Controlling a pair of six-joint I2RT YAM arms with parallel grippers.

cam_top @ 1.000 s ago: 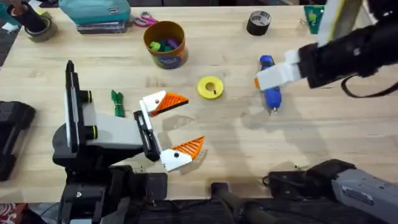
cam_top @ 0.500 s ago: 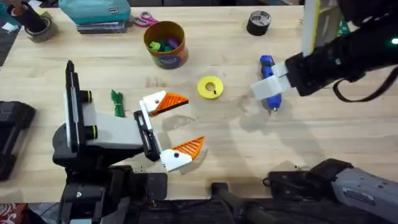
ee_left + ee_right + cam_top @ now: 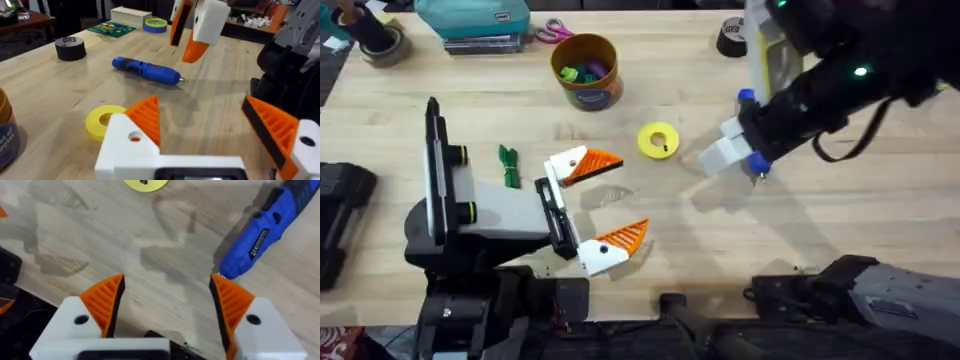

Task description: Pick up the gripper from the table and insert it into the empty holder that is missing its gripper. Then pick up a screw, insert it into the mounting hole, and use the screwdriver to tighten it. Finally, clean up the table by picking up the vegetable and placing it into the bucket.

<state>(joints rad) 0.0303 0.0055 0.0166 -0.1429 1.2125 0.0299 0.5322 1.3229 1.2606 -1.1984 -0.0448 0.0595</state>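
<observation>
The blue screwdriver (image 3: 754, 158) (image 3: 260, 235) (image 3: 145, 70) lies on the table at the right. My right gripper (image 3: 720, 155) (image 3: 167, 300) hovers just left of it, open and holding nothing. My left gripper (image 3: 605, 205) (image 3: 200, 107) rests low near the front, open, and both of its white finger blocks bear an orange ribbed wedge. The green vegetable (image 3: 508, 165) lies left of it. The orange-yellow bucket (image 3: 588, 70) stands at the back with coloured bits inside. I cannot make out a screw.
A flat yellow disc (image 3: 658, 140) (image 3: 102, 120) lies between the two grippers. A black tape roll (image 3: 735, 37) (image 3: 70, 48) and a green board (image 3: 111, 29) are at the back right. A teal box (image 3: 475, 18) and scissors (image 3: 555, 32) are at the back left.
My right arm has swung left and toward the front, so its gripper went from above the screwdriver to just left of it. The screwdriver and my left arm have stayed put.
</observation>
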